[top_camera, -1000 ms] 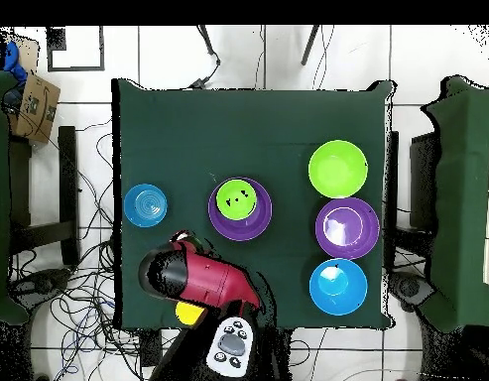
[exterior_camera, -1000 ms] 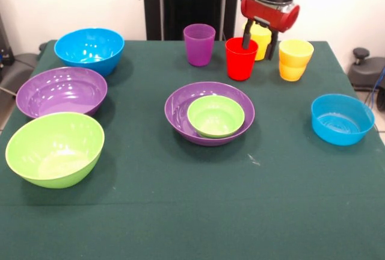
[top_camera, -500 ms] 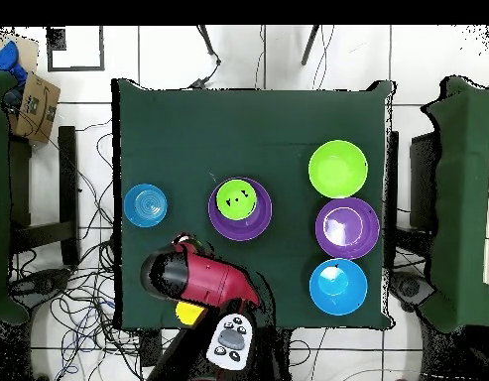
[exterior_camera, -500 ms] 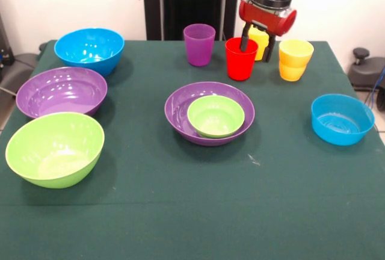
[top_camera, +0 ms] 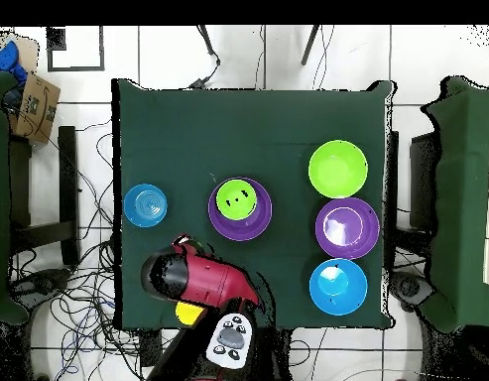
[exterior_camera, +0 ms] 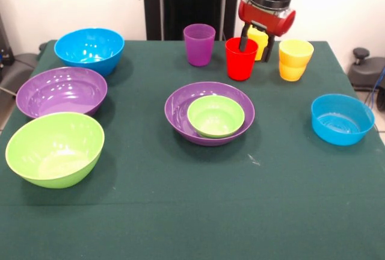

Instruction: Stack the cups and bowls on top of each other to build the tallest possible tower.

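Observation:
My gripper (exterior_camera: 257, 42) hangs open at the table's far side. Its left finger is in the red cup and its right finger is outside the cup. The red cup stands upright on the cloth. A purple cup (exterior_camera: 199, 44) stands left of it. One yellow cup (exterior_camera: 260, 35) shows behind the gripper, and what looks like two nested yellow cups (exterior_camera: 295, 59) stands to the right. A small green bowl (exterior_camera: 215, 115) sits inside a large purple bowl (exterior_camera: 178, 112) at mid-table. In the overhead view the arm (top_camera: 193, 280) hides the gripper and the red cup.
A large blue bowl (exterior_camera: 89, 49), a large purple bowl (exterior_camera: 61, 91) and a lime green bowl (exterior_camera: 54, 148) line the left side. A small blue bowl (exterior_camera: 341, 118) sits at the right. A cardboard box (top_camera: 35, 104) stands off the table.
The gripper has hardly moved, and its left finger is still in the red cup. The red cup has not moved.

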Controlling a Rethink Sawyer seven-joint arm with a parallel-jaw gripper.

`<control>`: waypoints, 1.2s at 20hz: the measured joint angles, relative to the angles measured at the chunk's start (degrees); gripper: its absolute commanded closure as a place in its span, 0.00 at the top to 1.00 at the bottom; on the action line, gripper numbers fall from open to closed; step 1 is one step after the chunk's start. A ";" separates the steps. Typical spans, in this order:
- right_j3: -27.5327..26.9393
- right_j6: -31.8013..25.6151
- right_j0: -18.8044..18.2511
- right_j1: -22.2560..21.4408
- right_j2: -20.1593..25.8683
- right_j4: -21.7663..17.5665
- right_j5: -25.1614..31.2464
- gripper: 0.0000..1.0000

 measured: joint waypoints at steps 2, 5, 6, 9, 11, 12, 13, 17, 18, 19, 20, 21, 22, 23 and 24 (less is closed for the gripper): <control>0.00 0.00 -0.09 0.00 0.02 -0.24 0.00 1.00; 0.01 0.00 -0.26 0.00 0.02 -0.57 -0.12 1.00; 0.02 0.00 -0.31 0.00 0.02 -0.69 -0.25 1.00; 0.10 0.00 -0.38 0.02 0.02 -1.10 -0.93 1.00; 0.10 0.00 -0.38 0.02 0.03 -1.28 -1.41 1.00; 0.11 0.00 -0.38 0.02 0.02 -1.37 -1.72 1.00; 0.12 0.00 -0.39 0.02 0.04 -1.43 -2.00 1.00; 0.26 0.00 -0.51 0.02 0.18 -1.50 -2.86 1.00; 0.31 0.00 -0.60 0.02 0.23 -1.50 -3.01 1.00; 0.39 0.00 -0.71 0.02 0.30 -1.50 -3.20 1.00; 0.48 0.00 -0.84 0.02 0.37 -1.50 -3.39 1.00; 0.54 0.00 -0.92 0.02 0.40 -1.50 -3.50 1.00; 0.66 0.00 -1.11 0.02 0.49 -1.50 -3.74 1.00; 0.74 0.00 -1.24 0.02 0.56 -1.50 -3.89 1.00; 0.78 0.00 -1.29 0.02 0.62 -1.50 -3.92 1.00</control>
